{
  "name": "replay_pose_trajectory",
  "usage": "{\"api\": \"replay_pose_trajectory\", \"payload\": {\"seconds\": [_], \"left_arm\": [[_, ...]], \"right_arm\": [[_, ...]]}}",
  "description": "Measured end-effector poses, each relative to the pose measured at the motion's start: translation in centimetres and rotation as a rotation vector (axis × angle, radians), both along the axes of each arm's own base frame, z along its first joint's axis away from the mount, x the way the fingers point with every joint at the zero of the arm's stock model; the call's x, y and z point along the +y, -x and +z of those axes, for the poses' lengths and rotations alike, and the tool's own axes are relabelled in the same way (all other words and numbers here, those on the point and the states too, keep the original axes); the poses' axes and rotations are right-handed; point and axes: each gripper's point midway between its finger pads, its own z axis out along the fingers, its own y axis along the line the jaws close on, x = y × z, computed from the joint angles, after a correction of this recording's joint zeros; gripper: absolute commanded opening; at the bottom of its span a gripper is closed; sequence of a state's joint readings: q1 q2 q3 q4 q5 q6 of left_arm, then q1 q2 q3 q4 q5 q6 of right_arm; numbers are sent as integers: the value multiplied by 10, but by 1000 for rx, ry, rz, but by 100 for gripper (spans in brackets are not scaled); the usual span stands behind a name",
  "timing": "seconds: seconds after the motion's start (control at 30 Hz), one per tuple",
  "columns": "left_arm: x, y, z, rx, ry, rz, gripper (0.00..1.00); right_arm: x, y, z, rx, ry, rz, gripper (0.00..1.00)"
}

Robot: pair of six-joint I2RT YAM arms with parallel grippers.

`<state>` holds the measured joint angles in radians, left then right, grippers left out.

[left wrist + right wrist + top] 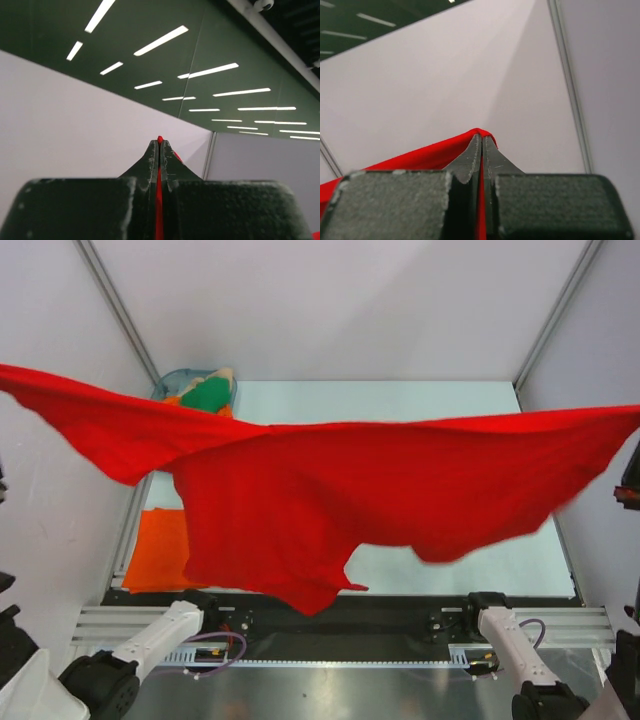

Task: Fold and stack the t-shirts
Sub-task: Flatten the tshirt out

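Hanging high in the air, the red shirt was pulled wide across the middle of the top picture. It reached from the far left edge to the far right edge. It was not folded yet. One loose part drooped down toward the lower middle of the picture. The cloth looked blurry near the right side, so it may have been swinging.

The left gripper was squeezed tight on a thin edge of the red shirt, with red cloth showing between its two fingers. The right gripper was squeezed tight on another edge of the same shirt. In the top picture neither gripper could be seen, because they were past the edges.

Under the red shirt, at the lower left of the top picture, an orange shirt lay flat on the table. It looked like a neat square, so I think it was folded and was the start of the pile. Part of it was hidden by the red cloth.

At the upper left, the basket held more clothes. A green shirt lay on top, and a beige shirt peeked out behind it. No pink shirt could be seen.

I think the job was only near its start. One shirt looked done and one was in the air. The red shirt had to be laid flat, folded and put on the orange shirt, and then the basket had to be emptied.
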<state>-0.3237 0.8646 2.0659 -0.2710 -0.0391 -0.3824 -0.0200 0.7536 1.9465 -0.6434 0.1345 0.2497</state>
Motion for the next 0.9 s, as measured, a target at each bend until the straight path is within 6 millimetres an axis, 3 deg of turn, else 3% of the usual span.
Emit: {"api": "replay_pose_trajectory", "payload": {"seconds": [0.07,0.13,0.23,0.33,0.43,0.5,0.57,0.63,0.7,0.83,0.9], "left_arm": [[2,14,9,-39,1,-5,1],[2,16,11,-49,0,-7,0],[-6,-11,6,-16,-21,4,0],[-26,-75,-6,71,-61,20,0],[-59,-179,-45,216,-137,47,0],[-82,-255,-92,339,-197,66,0],[-103,-328,-152,454,-256,90,0],[-123,-397,-232,596,-325,107,0],[-141,-462,-327,745,-398,122,0],[-169,-550,-479,936,-500,120,0],[-179,-579,-528,981,-519,115,0]], "right_arm": [[-2,14,5,-45,-3,4,0],[-4,16,3,-64,-12,11,0],[-6,-3,-11,-39,-29,17,0],[-7,-49,-43,54,-31,-6,0],[-10,-111,-97,190,-27,-59,0],[-12,-156,-142,293,-21,-102,0],[-16,-196,-190,392,-16,-135,0],[-23,-235,-246,487,-23,-166,0],[-34,-267,-303,584,-39,-193,0],[-63,-318,-417,765,-84,-261,0],[-74,-340,-459,814,-94,-282,0]]}}
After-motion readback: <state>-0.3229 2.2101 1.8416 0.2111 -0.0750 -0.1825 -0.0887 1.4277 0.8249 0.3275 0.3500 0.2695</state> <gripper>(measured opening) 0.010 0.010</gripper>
